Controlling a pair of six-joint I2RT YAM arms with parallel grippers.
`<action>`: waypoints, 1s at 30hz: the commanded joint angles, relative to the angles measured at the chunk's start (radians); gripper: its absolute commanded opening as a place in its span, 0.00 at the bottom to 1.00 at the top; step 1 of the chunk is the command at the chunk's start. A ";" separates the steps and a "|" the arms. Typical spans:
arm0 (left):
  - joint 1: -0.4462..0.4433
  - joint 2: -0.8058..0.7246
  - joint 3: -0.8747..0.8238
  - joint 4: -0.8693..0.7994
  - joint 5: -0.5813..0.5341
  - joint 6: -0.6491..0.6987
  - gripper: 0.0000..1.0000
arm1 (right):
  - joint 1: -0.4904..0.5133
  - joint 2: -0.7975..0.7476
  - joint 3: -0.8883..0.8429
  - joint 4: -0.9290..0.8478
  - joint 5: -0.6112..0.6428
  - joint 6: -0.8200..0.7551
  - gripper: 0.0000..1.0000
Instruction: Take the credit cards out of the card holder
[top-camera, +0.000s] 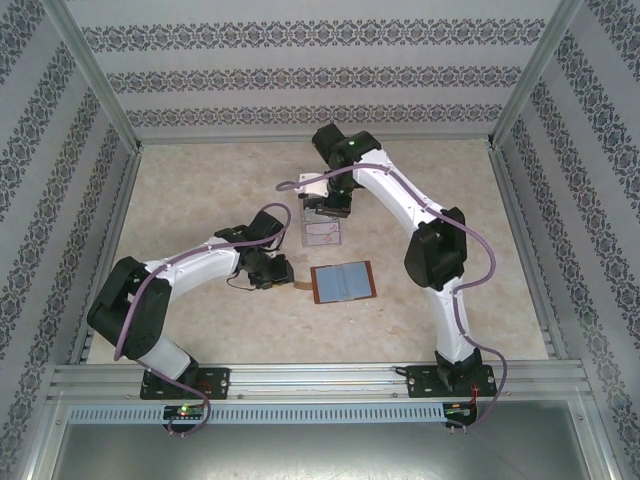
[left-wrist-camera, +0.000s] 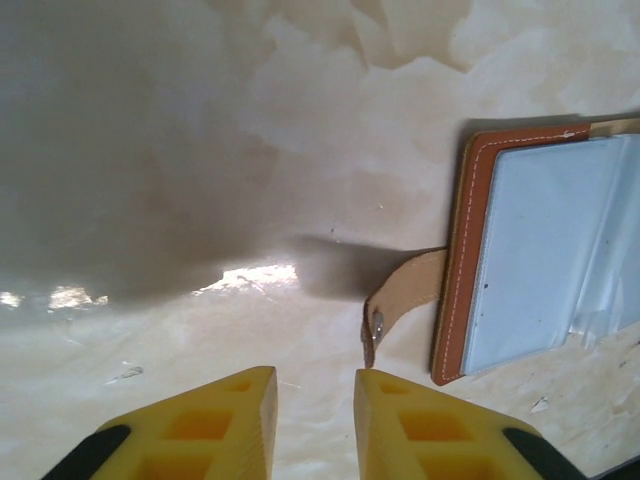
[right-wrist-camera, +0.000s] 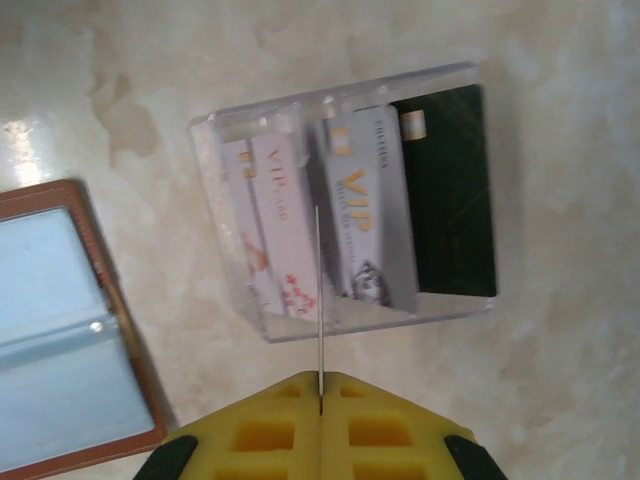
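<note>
Card holder (top-camera: 343, 283) open flat on table (top-camera: 200, 200).
We note left gripper (left-wrist-camera: 315, 388) low by its strap tab (left-wrist-camera: 402, 293), slightly parted, empty; right arm (top-camera: 400, 200) reaches over the clear tray (right-wrist-camera: 400, 85), right gripper (right-wrist-camera: 321, 382) pinching a credit card (right-wrist-camera: 318, 290) edge-on.

Left end effector (left-wrist-camera: 315, 390) ajar, right (right-wrist-camera: 320, 388) closed

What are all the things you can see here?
wallet: one, reddish-brown with blue-grey pockets, open mid-table.
strap: one, tan, on the wallet's left edge.
tray: one, clear, behind the wallet.
cards: at least three, white, grey and dark green, lying in the tray.
held card: one, edge-on, colour unclear, above the tray.
table: one, beige marbled.
left gripper: yellow fingers, open, empty, near the strap.
right gripper: yellow fingers, shut on the held card.
</note>
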 joint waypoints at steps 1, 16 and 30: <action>0.019 -0.038 -0.014 -0.035 -0.018 -0.009 0.30 | -0.011 0.066 0.113 -0.088 0.008 -0.055 0.00; 0.032 -0.082 0.004 -0.122 -0.081 0.004 0.90 | 0.000 0.215 0.339 -0.090 0.035 -0.175 0.00; 0.038 -0.102 0.001 -0.162 -0.116 -0.001 1.00 | 0.019 0.274 0.378 -0.039 0.029 -0.214 0.00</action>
